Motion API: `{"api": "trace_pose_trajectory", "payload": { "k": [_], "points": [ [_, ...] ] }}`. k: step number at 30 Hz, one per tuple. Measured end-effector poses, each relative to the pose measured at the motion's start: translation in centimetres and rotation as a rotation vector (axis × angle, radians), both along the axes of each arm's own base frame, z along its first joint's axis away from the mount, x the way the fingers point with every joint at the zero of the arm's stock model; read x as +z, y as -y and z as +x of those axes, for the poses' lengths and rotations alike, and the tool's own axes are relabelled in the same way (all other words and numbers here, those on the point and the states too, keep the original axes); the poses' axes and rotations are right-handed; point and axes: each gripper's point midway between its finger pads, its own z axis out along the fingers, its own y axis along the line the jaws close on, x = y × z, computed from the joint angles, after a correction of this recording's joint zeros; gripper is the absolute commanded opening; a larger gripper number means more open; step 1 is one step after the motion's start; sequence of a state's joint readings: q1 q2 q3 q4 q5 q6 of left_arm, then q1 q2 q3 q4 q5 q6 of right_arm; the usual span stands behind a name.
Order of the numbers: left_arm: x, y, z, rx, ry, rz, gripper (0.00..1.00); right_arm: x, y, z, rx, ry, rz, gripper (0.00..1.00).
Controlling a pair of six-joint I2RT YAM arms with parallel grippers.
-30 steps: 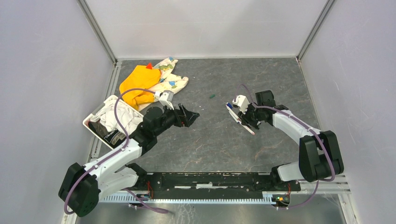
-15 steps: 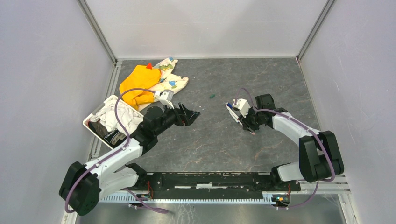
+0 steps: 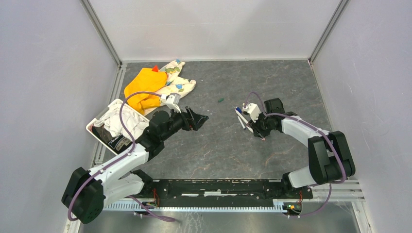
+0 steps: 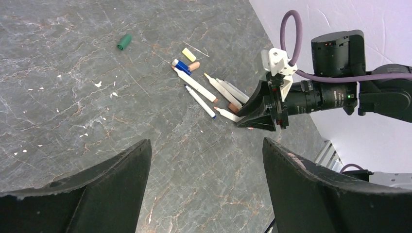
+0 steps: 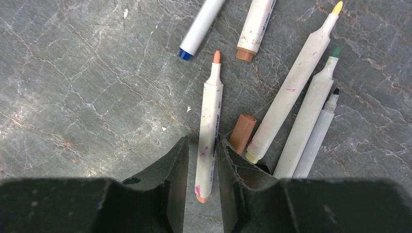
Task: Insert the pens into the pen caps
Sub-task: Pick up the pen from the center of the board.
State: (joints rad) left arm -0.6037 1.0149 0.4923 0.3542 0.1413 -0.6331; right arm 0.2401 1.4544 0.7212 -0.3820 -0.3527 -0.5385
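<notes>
Several white-barrelled pens [image 3: 241, 118] lie side by side on the grey table, right of centre. My right gripper [image 5: 201, 145] is down among them, its jaws part open around an orange-tipped pen [image 5: 210, 121] that still lies flat. A brown cap [image 5: 242, 132] and yellow-tipped [image 5: 296, 82] and green-tipped [image 5: 311, 116] pens lie just right of it. The dark green cap [image 4: 124, 41] lies alone to the far left; the blue cap [image 4: 182, 66] and cream cap [image 4: 189, 54] sit at the pens' far end. My left gripper [image 4: 206, 145] is open and empty, above the table left of the pens.
An orange cloth [image 3: 143, 87] and a patterned cloth [image 3: 177, 82] lie at the back left. A white tray [image 3: 92, 127] holding white cloth stands at the left edge. Enclosure walls stand on three sides.
My right gripper has moved down onto the pens and now has the orange-tipped pen between its jaws. The left arm has not moved.
</notes>
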Motion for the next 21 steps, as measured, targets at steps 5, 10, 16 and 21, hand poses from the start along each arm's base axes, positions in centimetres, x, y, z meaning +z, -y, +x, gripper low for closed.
{"api": "trace_pose_trajectory", "payload": {
  "k": [5,10,16,21],
  "points": [
    [0.02,0.02,-0.02,0.001,-0.005,-0.005,0.88,-0.42,0.34,0.12,-0.016,-0.006,-0.021,0.33],
    [0.01,0.02,-0.04,0.001,-0.005,-0.006,0.88,-0.51,0.39,0.21,-0.016,0.004,-0.049,0.32],
    [-0.34,-0.03,-0.13,0.001,-0.013,-0.005,0.88,-0.52,0.32,0.26,-0.01,0.011,-0.069,0.3],
    [-0.7,0.07,-0.25,0.002,-0.026,-0.015,0.88,-0.55,0.19,0.33,-0.005,0.009,-0.074,0.27]
  ]
}}
